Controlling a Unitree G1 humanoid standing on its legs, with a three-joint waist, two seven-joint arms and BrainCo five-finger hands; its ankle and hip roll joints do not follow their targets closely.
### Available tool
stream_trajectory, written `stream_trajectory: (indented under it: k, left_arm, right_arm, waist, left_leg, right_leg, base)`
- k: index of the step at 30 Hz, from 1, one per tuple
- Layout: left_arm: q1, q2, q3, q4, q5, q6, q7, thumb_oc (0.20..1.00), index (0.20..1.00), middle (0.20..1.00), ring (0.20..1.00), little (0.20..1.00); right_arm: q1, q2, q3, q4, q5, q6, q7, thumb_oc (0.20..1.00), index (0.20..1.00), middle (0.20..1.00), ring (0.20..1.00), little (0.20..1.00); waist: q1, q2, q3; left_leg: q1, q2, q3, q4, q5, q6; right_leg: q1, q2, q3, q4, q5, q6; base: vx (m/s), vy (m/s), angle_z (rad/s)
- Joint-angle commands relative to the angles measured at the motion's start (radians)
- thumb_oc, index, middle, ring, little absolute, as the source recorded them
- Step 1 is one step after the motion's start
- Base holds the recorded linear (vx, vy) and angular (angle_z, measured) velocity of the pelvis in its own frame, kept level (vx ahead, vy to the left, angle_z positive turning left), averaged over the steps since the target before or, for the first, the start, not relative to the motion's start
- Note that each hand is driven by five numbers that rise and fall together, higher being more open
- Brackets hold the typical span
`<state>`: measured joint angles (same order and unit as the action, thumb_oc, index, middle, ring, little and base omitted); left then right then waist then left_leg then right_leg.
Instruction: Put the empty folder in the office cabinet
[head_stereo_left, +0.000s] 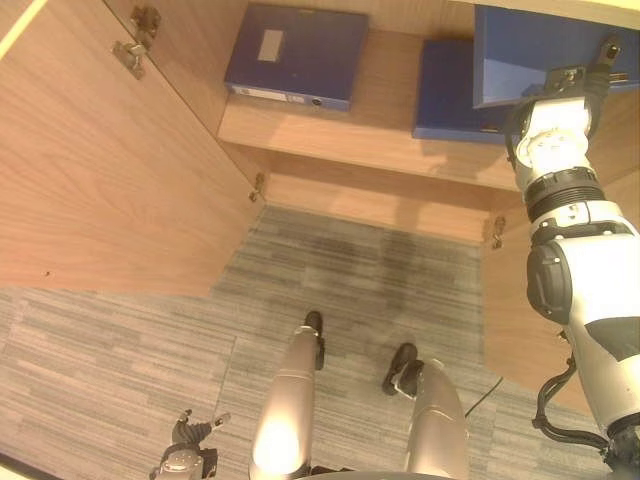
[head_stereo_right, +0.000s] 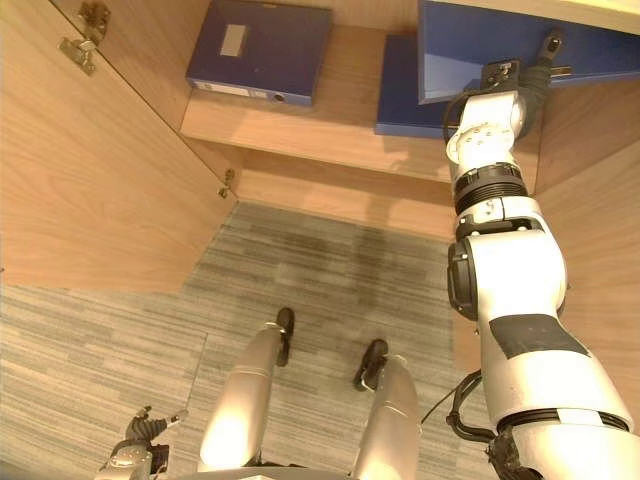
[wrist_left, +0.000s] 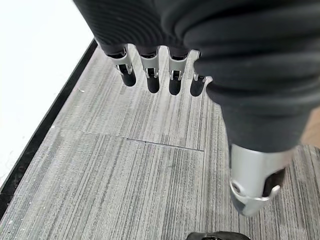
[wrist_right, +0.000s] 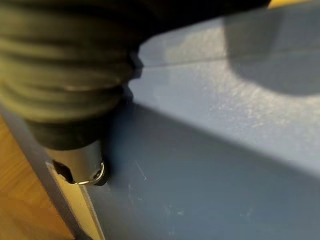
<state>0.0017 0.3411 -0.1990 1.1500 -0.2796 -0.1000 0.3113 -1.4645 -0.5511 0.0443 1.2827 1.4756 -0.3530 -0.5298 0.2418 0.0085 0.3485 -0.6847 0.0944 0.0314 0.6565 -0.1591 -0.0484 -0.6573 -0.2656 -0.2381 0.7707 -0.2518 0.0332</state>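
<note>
From the left eye view I see my right hand (head_stereo_left: 575, 85) raised at the far right of the open office cabinet (head_stereo_left: 110, 170), against a blue folder (head_stereo_left: 520, 55) that is tilted, one edge lifted above the shelf (head_stereo_left: 330, 135); it overlaps a second blue folder (head_stereo_left: 445, 95) lying flat beneath it, and a third blue folder (head_stereo_left: 295, 55) lies flat to the left; my left hand (head_stereo_left: 190, 445) hangs low at near left over the grey carpet (head_stereo_left: 380, 270); the risk I judge is the tilted folder catching the flat one or slipping off the shelf's near edge if my hold is loose

The right eye view shows the folder's (head_stereo_right: 500, 45) long axis running left to right along the shelf, its broad face turned towards me and up

In the left wrist view the fingers (wrist_left: 150, 80) hang straight and relaxed, holding nothing

In the right wrist view the thumb (wrist_right: 82, 162) presses the folder's blue face (wrist_right: 210, 165) near its edge; I cannot tell how the other fingers sit
</note>
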Motion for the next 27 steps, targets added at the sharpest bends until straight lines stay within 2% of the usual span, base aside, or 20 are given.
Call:
stream_trajectory:
  k: [1, 8, 14, 19, 24, 27]
  left_arm:
    - [0.031, 0.084, -0.021, 0.077, -0.016, -0.004, 0.010, 1.000, 1.000, 1.000, 1.000, 1.000]
    - [0.046, 0.083, -0.013, 0.092, -0.005, -0.002, 0.006, 1.000, 1.000, 1.000, 1.000, 1.000]
    - [0.027, 0.081, -0.041, 0.088, 0.009, -0.013, 0.001, 1.000, 1.000, 1.000, 1.000, 1.000]
    - [0.025, 0.078, -0.054, 0.084, 0.006, -0.016, 0.002, 1.000, 1.000, 1.000, 1.000, 1.000]
    - [0.029, 0.063, -0.067, 0.087, 0.007, -0.012, 0.002, 1.000, 1.000, 1.000, 1.000, 1.000]
    - [0.030, 0.062, -0.070, 0.087, 0.005, -0.014, 0.002, 1.000, 1.000, 1.000, 1.000, 1.000]
  right_arm:
    - [-0.136, -0.130, 0.066, -0.127, -0.045, -0.065, 0.111, 0.200, 0.200, 0.200, 0.200, 0.200]
    - [-0.106, -0.170, 0.034, -0.076, -0.018, -0.073, 0.119, 0.200, 0.200, 0.200, 0.200, 0.200]
    - [-0.044, -0.165, -0.027, -0.003, 0.004, -0.055, 0.124, 0.200, 0.200, 0.200, 0.200, 0.200]
    - [-0.031, -0.168, -0.040, 0.007, 0.011, -0.056, 0.127, 0.200, 0.200, 0.200, 0.200, 0.200]
    - [0.004, -0.165, -0.063, -0.016, 0.034, -0.090, 0.149, 0.200, 0.200, 0.200, 0.200, 0.200]
    - [0.008, -0.163, -0.070, -0.020, 0.044, -0.100, 0.155, 0.200, 0.200, 0.200, 0.200, 0.200]
  waist:
    - [0.020, -0.009, -0.036]
    - [0.035, 0.010, -0.034]
    - [0.056, 0.065, -0.011]
    - [0.061, 0.084, -0.008]
    - [0.063, 0.122, 0.000]
    - [0.064, 0.126, -0.005]
  left_leg:
    - [0.007, 0.033, -0.060, -0.026, -0.056, -0.015]
    - [0.001, 0.027, -0.065, -0.025, -0.052, -0.016]
    - [-0.067, 0.005, -0.081, 0.022, -0.050, -0.012]
    - [-0.121, -0.001, -0.089, 0.063, -0.055, -0.011]
    - [-0.209, -0.006, -0.097, 0.144, -0.075, -0.003]
    - [-0.232, -0.006, -0.096, 0.166, -0.082, -0.002]
  right_leg:
    - [0.184, -0.039, -0.032, -0.010, -0.054, 0.066]
    - [0.182, -0.046, -0.040, 0.005, -0.062, 0.069]
    - [0.123, -0.067, -0.043, 0.074, -0.093, 0.063]
    - [0.070, -0.081, -0.039, 0.119, -0.117, 0.053]
    - [-0.017, -0.115, -0.025, 0.212, -0.152, 0.040]
    - [-0.040, -0.120, -0.021, 0.235, -0.162, 0.037]
  base:
    - [0.00, -0.002, 0.38]
    - [0.01, -0.006, 0.08]
    - [-0.01, -0.026, 0.15]
    - [-0.02, -0.021, 0.07]
    - [-0.01, -0.007, 0.09]
    - [0.00, 0.001, 0.06]
